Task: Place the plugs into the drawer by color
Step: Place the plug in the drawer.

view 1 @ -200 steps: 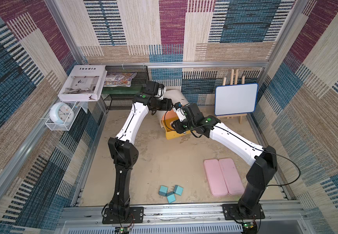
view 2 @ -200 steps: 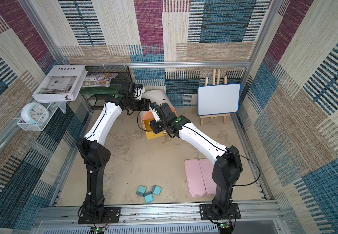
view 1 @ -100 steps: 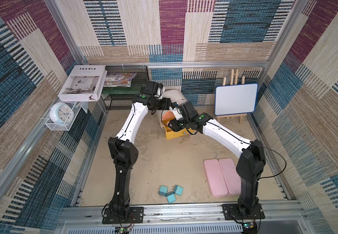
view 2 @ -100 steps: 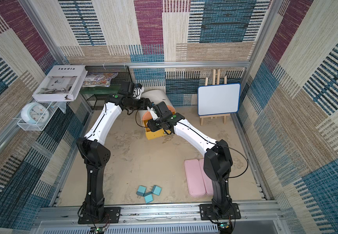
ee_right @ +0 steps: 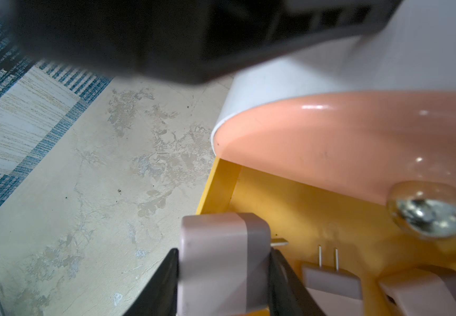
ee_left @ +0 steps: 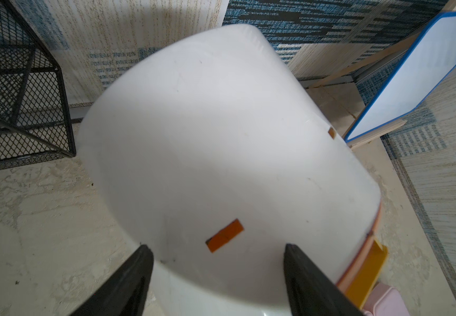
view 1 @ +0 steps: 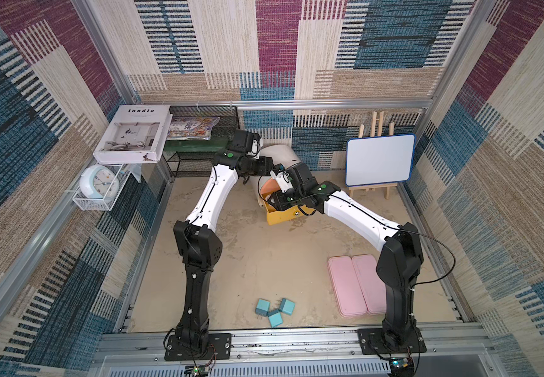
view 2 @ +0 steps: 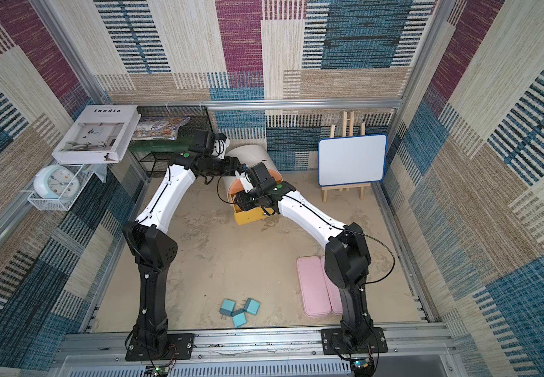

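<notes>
Plugs point(view 1: 275, 311), three blue ones, lie by the front edge of the table point(view 1: 248, 254). I think they are light, hard and a bit slick, so flat sides are best to pinch. My right tool point(ee_right: 223, 257), half closed, pinches a pink plug point(ee_right: 213, 240) over the yellow drawer point(ee_right: 289, 197). Farther back, my left tool point(ee_left: 217, 250) stands open against the white cabinet point(ee_left: 207, 136).

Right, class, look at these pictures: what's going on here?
A two-armed robot is filling a white cabinet by colour. The right gripper holds a pink plug at the edge of the open yellow drawer, where two more pink plugs already lie. The left gripper, jaws apart, sits against the cabinet's top. Three blue plugs wait on the table near the front.
</notes>
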